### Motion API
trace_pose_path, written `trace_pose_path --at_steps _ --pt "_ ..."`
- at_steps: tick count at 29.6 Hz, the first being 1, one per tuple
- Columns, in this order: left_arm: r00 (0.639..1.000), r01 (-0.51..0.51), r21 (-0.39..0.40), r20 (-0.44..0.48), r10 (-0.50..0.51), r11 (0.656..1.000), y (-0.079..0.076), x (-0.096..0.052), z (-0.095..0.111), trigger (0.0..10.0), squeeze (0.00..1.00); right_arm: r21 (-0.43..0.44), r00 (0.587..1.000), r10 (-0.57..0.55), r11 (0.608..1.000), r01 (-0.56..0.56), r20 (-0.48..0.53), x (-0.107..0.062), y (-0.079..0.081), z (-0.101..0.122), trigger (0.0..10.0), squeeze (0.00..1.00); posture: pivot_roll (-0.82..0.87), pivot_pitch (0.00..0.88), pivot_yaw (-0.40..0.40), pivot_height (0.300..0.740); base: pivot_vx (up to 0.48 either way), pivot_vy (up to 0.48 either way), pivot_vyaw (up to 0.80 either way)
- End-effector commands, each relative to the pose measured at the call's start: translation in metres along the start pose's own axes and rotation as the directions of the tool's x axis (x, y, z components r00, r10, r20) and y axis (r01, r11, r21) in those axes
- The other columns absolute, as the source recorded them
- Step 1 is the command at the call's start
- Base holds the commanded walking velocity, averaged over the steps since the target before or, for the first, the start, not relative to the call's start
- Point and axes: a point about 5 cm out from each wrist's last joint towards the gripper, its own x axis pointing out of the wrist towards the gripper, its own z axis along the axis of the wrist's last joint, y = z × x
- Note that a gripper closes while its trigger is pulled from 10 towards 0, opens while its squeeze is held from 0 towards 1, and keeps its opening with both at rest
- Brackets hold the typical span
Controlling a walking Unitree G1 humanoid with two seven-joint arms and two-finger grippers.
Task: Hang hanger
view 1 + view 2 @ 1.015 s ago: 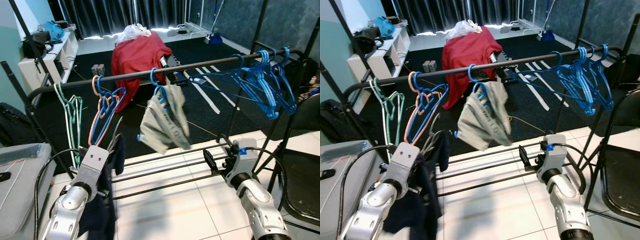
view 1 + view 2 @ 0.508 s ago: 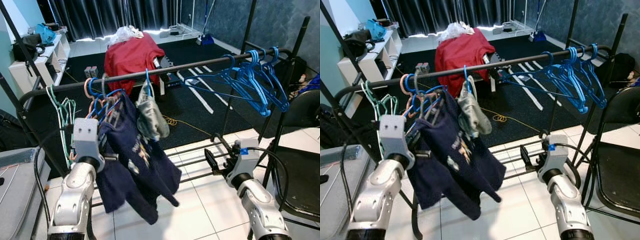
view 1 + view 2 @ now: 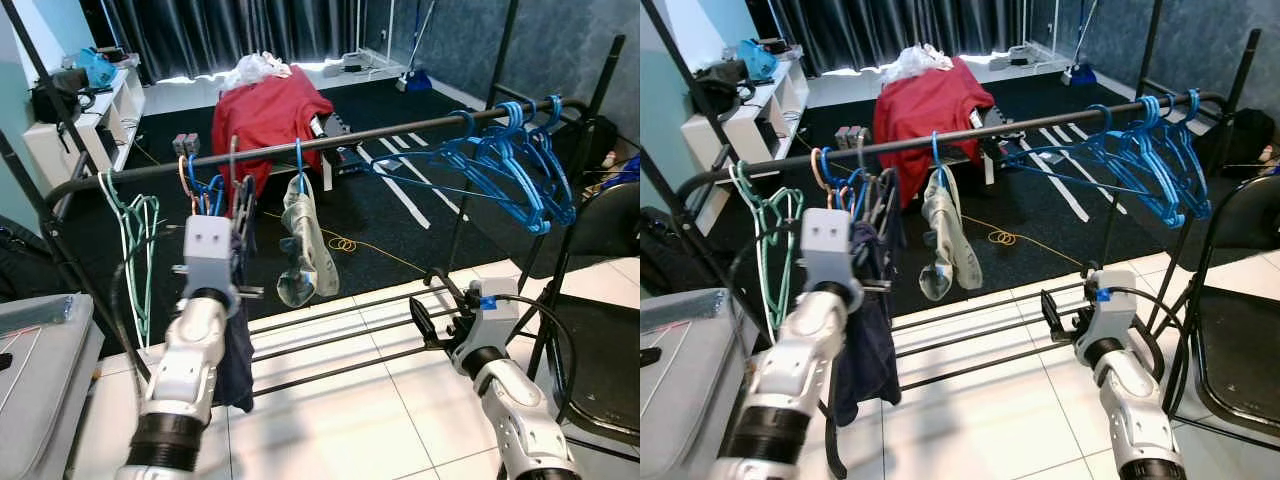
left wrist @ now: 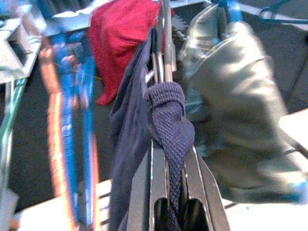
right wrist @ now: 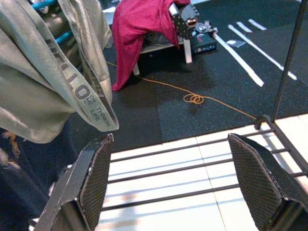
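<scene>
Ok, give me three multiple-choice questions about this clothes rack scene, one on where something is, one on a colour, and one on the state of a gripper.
1. Where does the grey garment hang?
A. On the rail, beside the navy garment
B. On the black chair
C. On the floor tiles

2. What colour is the bunch of empty hangers at the rail's right end?
A. Orange
B. Blue
C. White

3. What are the left gripper's fingers doing?
A. Spread wide in the air
B. Shut on the navy garment's hanger
C. Resting on the floor

Answers: 1 A, its blue hanger hooks over the rail next to the navy garment. 2 B, all are blue. 3 B, the left gripper clamps the hanger with navy fabric between its fingers.
</scene>
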Motion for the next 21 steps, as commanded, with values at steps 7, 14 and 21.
trace_pose_path --at_steps 7,14,21 --pt "0.999 -0.021 0.000 0.041 0.021 1.000 -0.013 0.016 0.012 10.0 0.00 0.006 1.000 0.001 1.000 -0.001 -0.003 -0.001 0.004 -0.001 10.0 0.00 -0.16 0.000 0.077 0.740 0.000 0.000 0.00" --pt "0.993 -0.099 -0.024 0.058 0.100 0.995 -0.010 0.024 0.015 10.0 0.00 0.007 1.000 0.000 1.000 0.000 -0.003 -0.001 0.005 -0.001 10.0 0.00 -0.17 0.000 0.079 0.740 0.000 0.000 0.00" --pt "0.977 -0.212 -0.027 0.024 0.212 0.977 0.007 0.032 0.005 10.0 0.00 0.009 1.000 0.002 1.000 -0.002 -0.005 -0.001 0.007 -0.002 10.0 0.00 -0.18 0.000 0.088 0.740 0.000 0.000 0.00"
